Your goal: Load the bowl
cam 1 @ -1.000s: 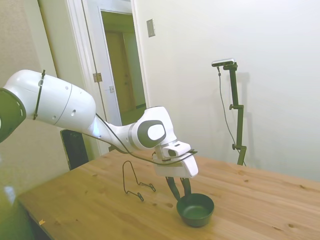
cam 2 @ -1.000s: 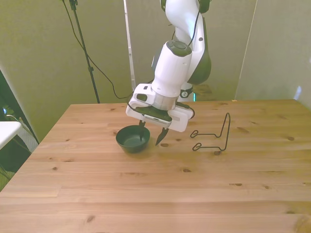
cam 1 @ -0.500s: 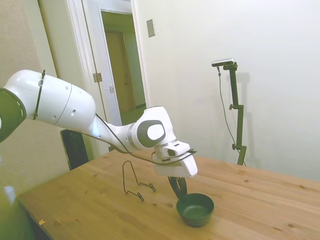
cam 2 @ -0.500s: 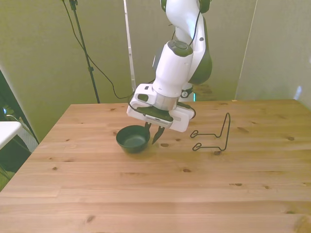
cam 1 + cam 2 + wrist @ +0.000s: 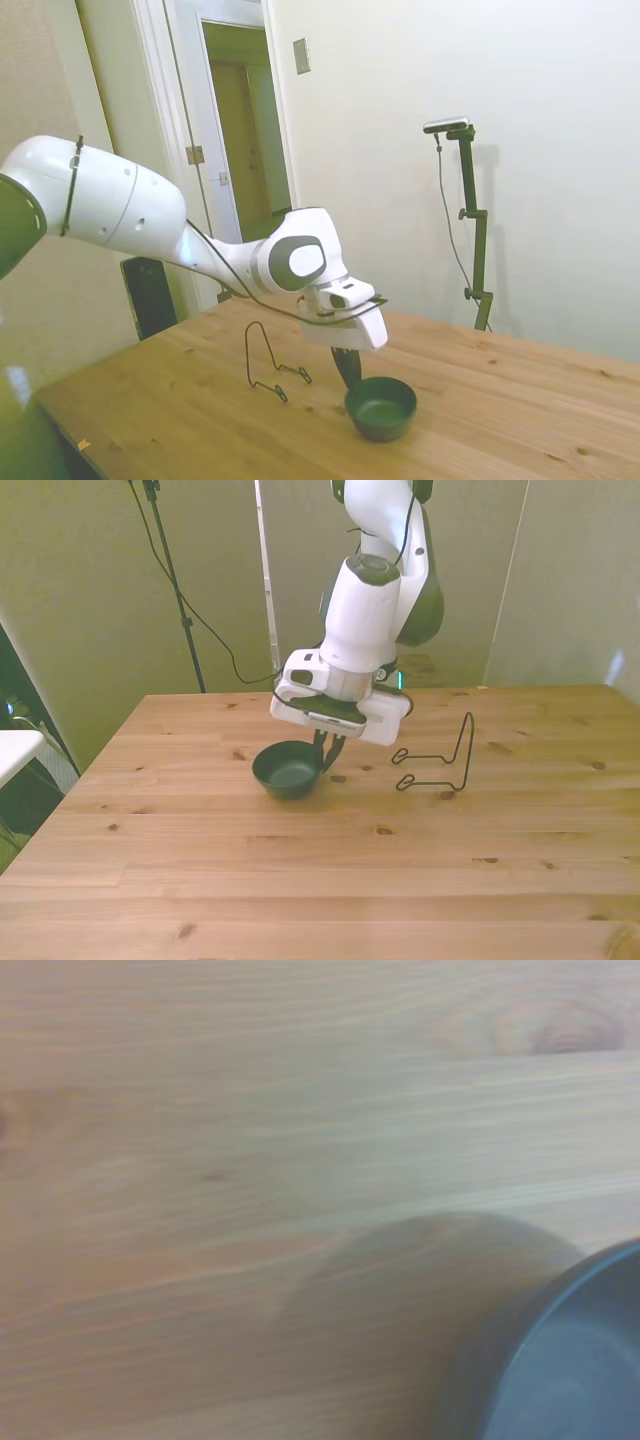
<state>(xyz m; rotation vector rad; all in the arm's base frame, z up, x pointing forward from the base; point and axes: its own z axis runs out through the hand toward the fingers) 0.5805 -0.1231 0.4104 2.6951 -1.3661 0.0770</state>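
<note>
Above the worktop (image 5: 300,880), the jaws (image 5: 327,750) pinch the bowl (image 5: 288,770) by its rim (wire rack (image 5: 440,760) nearby).

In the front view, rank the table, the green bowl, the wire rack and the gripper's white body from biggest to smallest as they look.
1. Table, by far the largest.
2. The gripper body's white block, wider than the bowl.
3 and 4. Bowl and wire rack look about alike in extent; the rack is thin wire, so I won't rank them.

A thin black wire rack (image 5: 440,763) stands on the wooden table (image 5: 300,880), an open doorway (image 5: 245,130) behind.
</note>
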